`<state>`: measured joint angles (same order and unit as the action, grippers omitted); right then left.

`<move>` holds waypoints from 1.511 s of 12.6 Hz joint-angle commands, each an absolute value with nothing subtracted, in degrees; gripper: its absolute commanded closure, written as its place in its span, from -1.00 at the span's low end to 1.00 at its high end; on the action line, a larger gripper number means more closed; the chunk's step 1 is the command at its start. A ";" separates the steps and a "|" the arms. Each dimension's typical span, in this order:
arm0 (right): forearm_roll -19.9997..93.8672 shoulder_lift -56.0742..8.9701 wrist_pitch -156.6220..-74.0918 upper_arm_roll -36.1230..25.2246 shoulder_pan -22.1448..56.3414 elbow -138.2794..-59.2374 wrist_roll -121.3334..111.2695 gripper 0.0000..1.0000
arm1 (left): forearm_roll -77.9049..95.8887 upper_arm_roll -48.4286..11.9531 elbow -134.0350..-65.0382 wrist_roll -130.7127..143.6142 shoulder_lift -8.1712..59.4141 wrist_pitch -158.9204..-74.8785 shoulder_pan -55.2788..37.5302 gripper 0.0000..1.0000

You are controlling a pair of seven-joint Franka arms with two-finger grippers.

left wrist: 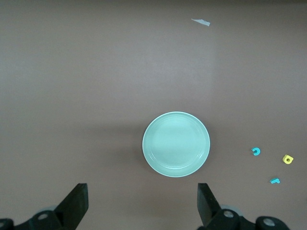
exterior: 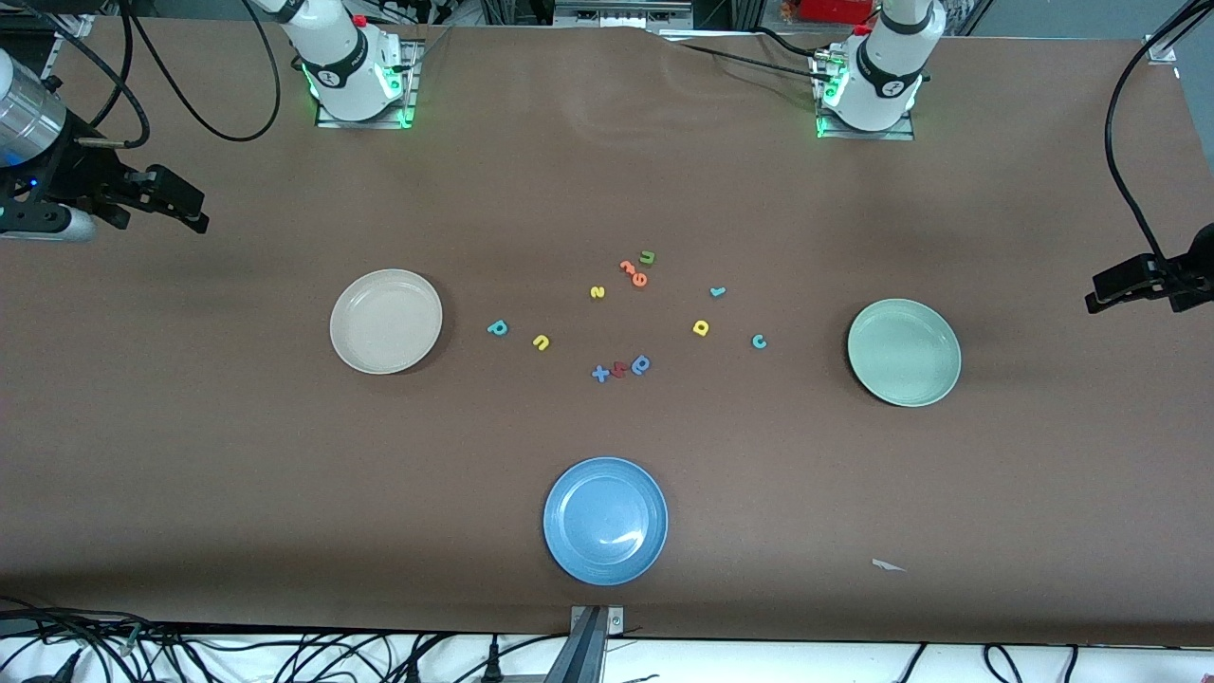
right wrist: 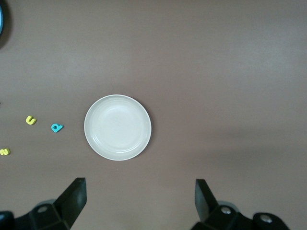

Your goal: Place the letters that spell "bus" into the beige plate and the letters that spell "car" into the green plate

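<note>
The beige plate (exterior: 385, 321) (right wrist: 117, 127) lies toward the right arm's end of the table, and the green plate (exterior: 904, 352) (left wrist: 176, 143) toward the left arm's end. Both hold nothing. Between them lie a teal "b" (exterior: 497, 328) (right wrist: 56, 127), a yellow "u" (exterior: 541, 342) (right wrist: 30, 120), a yellow "s" (exterior: 597, 292) (right wrist: 4, 152), a teal "r" (exterior: 717, 292) (left wrist: 275, 180), a yellow "a" (exterior: 701, 328) (left wrist: 287, 159) and a teal "c" (exterior: 759, 341) (left wrist: 256, 152). My right gripper (exterior: 190, 211) (right wrist: 139, 199) hangs open over bare table beside the beige plate. Beside the green plate my left gripper (exterior: 1094, 294) (left wrist: 142, 201) hangs open over bare table.
A blue plate (exterior: 605, 520) sits near the front edge. Orange pieces (exterior: 633, 273) and an olive "u" (exterior: 648, 257) lie by the "s". A blue plus (exterior: 600, 374), a red piece (exterior: 618, 370) and a blue round letter (exterior: 641, 364) are clustered mid-table. A paper scrap (exterior: 889, 566) lies near the front edge.
</note>
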<state>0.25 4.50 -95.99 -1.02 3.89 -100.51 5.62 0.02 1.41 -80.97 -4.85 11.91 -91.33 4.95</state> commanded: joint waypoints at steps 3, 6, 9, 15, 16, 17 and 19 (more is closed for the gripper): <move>-0.70 5.54 -96.15 -0.35 3.87 -101.25 6.06 -1.00 | -0.70 1.49 -80.68 -5.72 12.04 -91.32 5.01 -1.00; -0.62 5.54 -95.98 -0.44 3.87 -101.34 6.06 -1.00 | -0.61 1.49 -80.68 -5.71 12.13 -91.32 4.75 -0.93; -0.62 5.80 -95.54 -0.44 3.87 -101.25 5.80 -1.00 | -1.32 1.49 -80.60 -5.36 12.22 -90.80 4.66 -1.00; -0.70 6.07 -94.22 -0.79 3.78 -100.90 5.89 -1.00 | -1.05 1.58 -76.48 -5.98 12.75 -84.20 4.83 -1.00; -0.70 6.06 -94.13 -0.79 3.78 -100.72 5.80 -1.00 | -0.97 1.58 -76.29 -6.06 12.74 -84.20 5.01 -1.00; -0.70 6.06 -94.13 -0.79 3.78 -100.64 5.80 -1.00 | -1.05 1.58 -76.20 -6.06 12.74 -84.20 5.01 -1.00; -0.62 5.80 -94.31 -0.79 3.78 -100.46 5.98 -1.00 | -1.06 1.58 -76.12 -6.24 12.48 -84.29 4.92 -1.00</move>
<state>0.11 5.03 -94.86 -0.89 3.85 -100.47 5.63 0.01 1.52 -77.68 -4.98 12.18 -85.43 4.99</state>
